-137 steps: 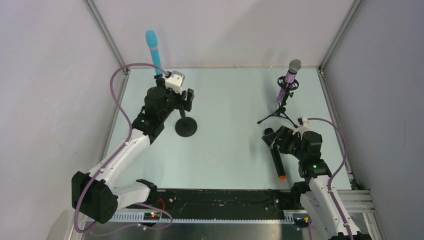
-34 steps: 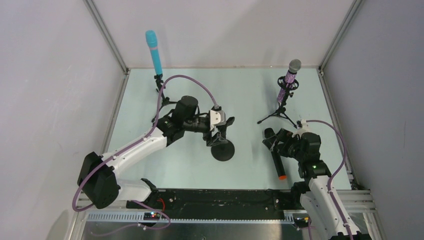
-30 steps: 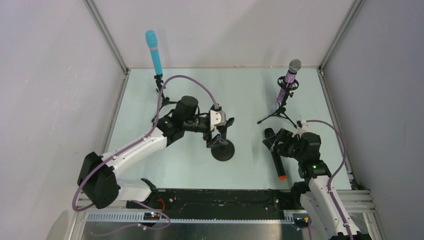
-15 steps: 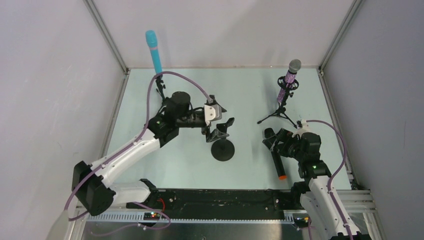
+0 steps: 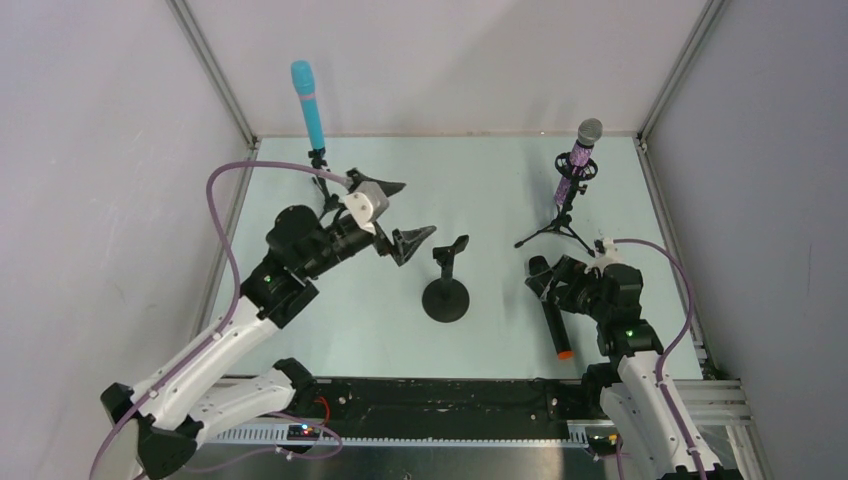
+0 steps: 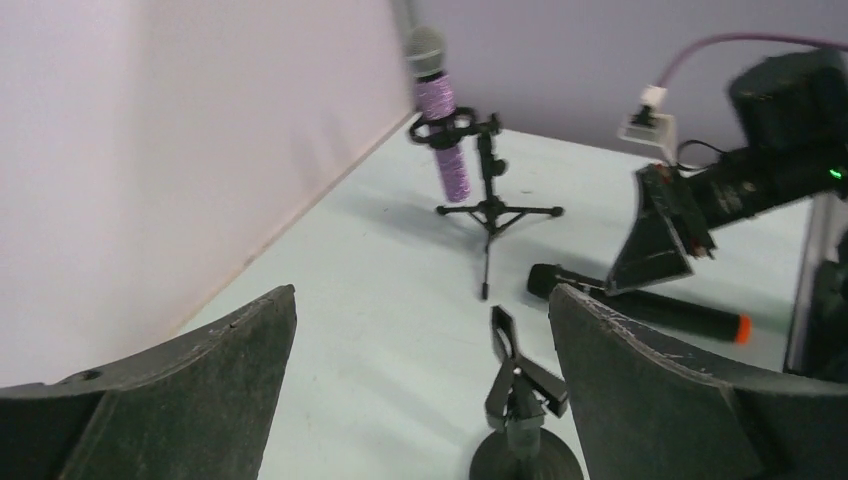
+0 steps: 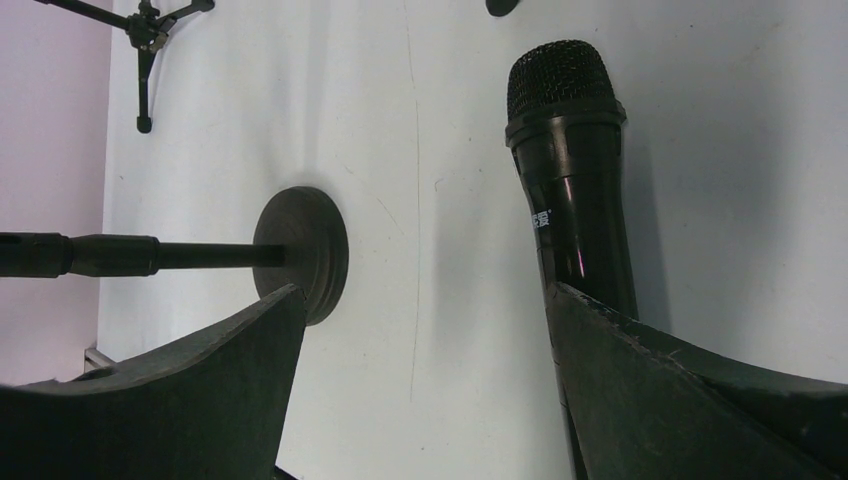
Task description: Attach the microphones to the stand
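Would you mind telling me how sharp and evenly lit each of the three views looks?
Top external: evenly lit and sharp, only faint shadows on the table. Left wrist: its own fingers are dark and soft-edged, the purple microphone slightly blurred. Right wrist: the black microphone is crisp, with a thin glare streak down its body.

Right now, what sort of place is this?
Probably a robot workcell: a table boxed in by plain walls and aluminium rails, with left arm and right arm at its near edge.
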You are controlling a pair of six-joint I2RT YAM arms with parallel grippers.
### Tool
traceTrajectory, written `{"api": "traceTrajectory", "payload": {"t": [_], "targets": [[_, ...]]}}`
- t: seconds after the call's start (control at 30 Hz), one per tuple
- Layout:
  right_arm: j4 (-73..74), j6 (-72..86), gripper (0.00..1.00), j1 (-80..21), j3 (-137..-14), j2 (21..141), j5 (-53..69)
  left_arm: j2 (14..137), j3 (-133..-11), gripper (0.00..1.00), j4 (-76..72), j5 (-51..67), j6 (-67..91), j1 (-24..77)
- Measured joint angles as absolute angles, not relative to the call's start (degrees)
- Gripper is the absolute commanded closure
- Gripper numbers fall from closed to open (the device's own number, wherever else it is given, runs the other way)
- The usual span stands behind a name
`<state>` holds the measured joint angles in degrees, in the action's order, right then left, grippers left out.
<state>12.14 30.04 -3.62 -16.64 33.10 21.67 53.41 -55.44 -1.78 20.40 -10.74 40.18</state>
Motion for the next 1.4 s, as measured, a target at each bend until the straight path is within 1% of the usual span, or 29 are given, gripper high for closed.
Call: {"api": "traceTrajectory", "payload": {"t": [0.17, 0.3, 0.4, 0.6, 0.83, 1.07, 1.23, 1.4], "targets": [[12.6, 29.9, 0.05, -3.6, -17.4, 33.2, 21.5, 48.8, -49.4, 0.00, -2.9, 6.0, -3.0, 40.2], [13.6, 28.7, 0.05, -3.6, -19.7, 34.1, 20.4, 45.7, -43.6, 0.00, -1.8, -2.7, 1.3, 40.2], [14.2, 28.1, 0.05, -3.6, -21.4, 35.2, 19.9, 43.8, -40.2, 0.00, 0.2, -7.6, 3.8, 40.2], [15.0, 26.9, 0.04, -4.5, -23.2, 38.9, 18.2, 43.0, -36.6, 0.00, 4.6, -13.3, 8.2, 40.2], [18.0, 24.6, 0.03, -10.0, -27.0, 44.3, 11.2, 43.1, -32.4, 0.00, 6.6, -14.9, 13.3, 40.2], [21.9, 22.2, 0.03, -18.1, -31.7, 50.4, -1.6, 40.9, -25.4, 0.00, 7.6, -14.2, 19.3, 40.2], [24.9, 21.7, 0.03, -19.9, -34.6, 56.7, -7.2, 38.2, -22.0, 0.00, 8.1, -13.1, 21.9, 40.2], [27.7, 21.2, 0.05, -20.8, -37.2, 63.1, -9.9, 35.5, -20.4, 0.00, 8.2, -11.8, 23.1, 40.2]]}}
